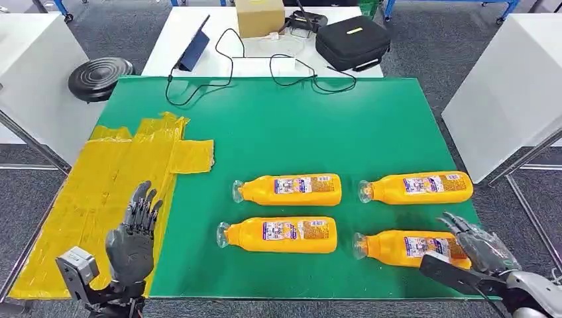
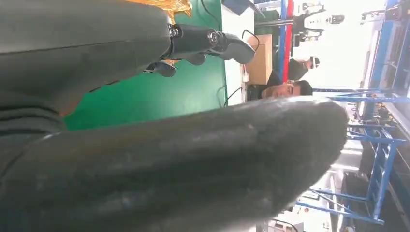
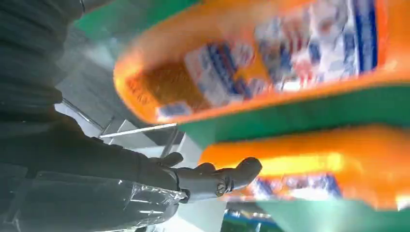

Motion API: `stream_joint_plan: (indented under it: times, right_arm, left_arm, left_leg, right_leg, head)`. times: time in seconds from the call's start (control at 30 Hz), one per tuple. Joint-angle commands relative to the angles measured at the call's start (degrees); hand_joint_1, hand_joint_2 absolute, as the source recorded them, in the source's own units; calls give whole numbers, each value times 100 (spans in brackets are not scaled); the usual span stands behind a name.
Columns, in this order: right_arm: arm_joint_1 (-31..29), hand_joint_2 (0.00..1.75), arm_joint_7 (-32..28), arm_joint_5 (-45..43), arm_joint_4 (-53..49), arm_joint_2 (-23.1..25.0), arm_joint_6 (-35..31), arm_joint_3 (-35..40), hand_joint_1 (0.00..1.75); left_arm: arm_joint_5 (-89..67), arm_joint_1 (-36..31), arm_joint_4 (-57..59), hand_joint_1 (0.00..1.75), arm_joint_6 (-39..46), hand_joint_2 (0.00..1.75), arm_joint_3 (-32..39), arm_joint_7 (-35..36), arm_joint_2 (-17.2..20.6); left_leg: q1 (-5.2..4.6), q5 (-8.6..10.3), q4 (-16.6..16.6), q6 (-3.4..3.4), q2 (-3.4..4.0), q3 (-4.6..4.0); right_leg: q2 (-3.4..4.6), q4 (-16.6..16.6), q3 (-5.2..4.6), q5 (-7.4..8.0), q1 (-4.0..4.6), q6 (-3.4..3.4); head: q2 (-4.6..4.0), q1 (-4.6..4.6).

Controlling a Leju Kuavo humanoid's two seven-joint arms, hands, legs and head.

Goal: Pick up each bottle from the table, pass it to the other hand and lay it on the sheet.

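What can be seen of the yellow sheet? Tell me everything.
The yellow sheet looks like thin, crinkled plastic, pieced from overlapping strips with a ragged far edge. It lies flat over the left part of the green table, reaching its near-left corner. No bottle lies on it. The left hand is raised above its near part.

black case (image 1: 352, 42); cardboard box (image 1: 260, 16); tablet (image 1: 195, 48); round black disc (image 1: 100, 77)
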Motion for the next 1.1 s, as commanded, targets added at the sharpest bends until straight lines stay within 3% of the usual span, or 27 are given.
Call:
stream_joint_plan:
  times: [0.03,0.1,0.13,0.17,0.23,0.33,0.37,0.4,0.53,0.8,0.93,1.07,1.1]
  right_arm:
    - [-193,175,192,-47,921,-41,76,1048,0]
    - [-237,175,278,-64,1072,-96,105,1250,0]
    - [-242,175,341,-58,1209,-35,110,1338,0]
    - [-227,175,444,-15,1282,67,84,1387,0]
    - [-221,175,741,252,1407,294,59,1551,0]
    - [-378,175,1032,827,1774,244,62,1877,0]
    - [-404,175,1042,932,1889,232,-26,1915,164]
    - [-408,175,1037,960,1973,229,-45,1905,175]
    - [-399,175,1023,982,2011,197,-63,1895,175]
    - [-77,175,1148,543,1696,46,-342,1435,175]
    - [284,175,900,79,922,535,-511,596,175]
    - [290,175,884,15,829,572,-446,516,175]
    - [367,175,434,-512,642,717,-500,234,175]
  left_arm:
    - [55,-120,427,0,-22,0,-47,39,123]
    - [73,-124,435,0,37,0,-5,30,109]
    - [119,-135,428,0,86,0,67,22,84]
    - [137,-142,415,0,118,0,121,16,77]
    - [168,-166,399,0,170,0,244,20,84]
    - [234,-162,410,0,256,0,454,47,25]
    - [242,-167,409,0,265,0,497,46,2]
    - [257,-172,405,0,273,0,546,47,-28]
    - [267,-184,396,0,274,0,564,49,-48]
    - [261,-248,508,0,137,0,578,143,-149]
    - [300,-209,483,0,-4,0,528,153,-189]
    - [306,-180,449,0,-25,0,524,156,-190]
    - [299,-155,431,0,-58,0,536,159,-206]
  left_leg:
    - [8,-7,-16,4,11,40]
    - [5,-4,-11,2,6,25]
    - [8,-13,-23,7,15,64]
    - [7,-5,-13,2,6,30]
    - [10,-10,-27,6,13,67]
    - [17,-5,-24,2,10,59]
    - [17,-6,-20,1,11,60]
    - [17,-6,-24,3,15,74]
    - [15,-43,-6,11,22,115]
    - [13,-67,-17,26,5,193]
    - [9,-63,-16,30,-1,193]
    - [6,-70,-10,30,-2,189]
    - [9,-70,-12,30,-2,185]
  right_leg:
    - [-1,-25,44,-2,13,-18]
    - [-2,-16,27,-1,8,-12]
    - [-4,-34,68,-7,16,-28]
    - [-3,-20,34,-1,11,-15]
    - [-6,-38,72,-4,19,-30]
    - [-3,-36,59,2,24,-23]
    - [-1,-33,59,3,25,-22]
    - [-1,-37,70,4,27,-25]
    - [3,-23,50,-18,23,-10]
    - [-16,-50,140,-43,23,-3]
    - [-19,-55,147,-49,20,-2]
    - [-2,-51,163,-59,15,21]
    - [-3,-55,183,-58,17,19]
  head:
    - [0,0]
    - [0,-2]
    - [0,0]
    - [0,0]
    - [0,0]
    - [0,0]
    - [0,2]
    - [0,0]
    - [0,0]
    - [0,2]
    - [0,2]
    - [0,0]
    - [0,2]
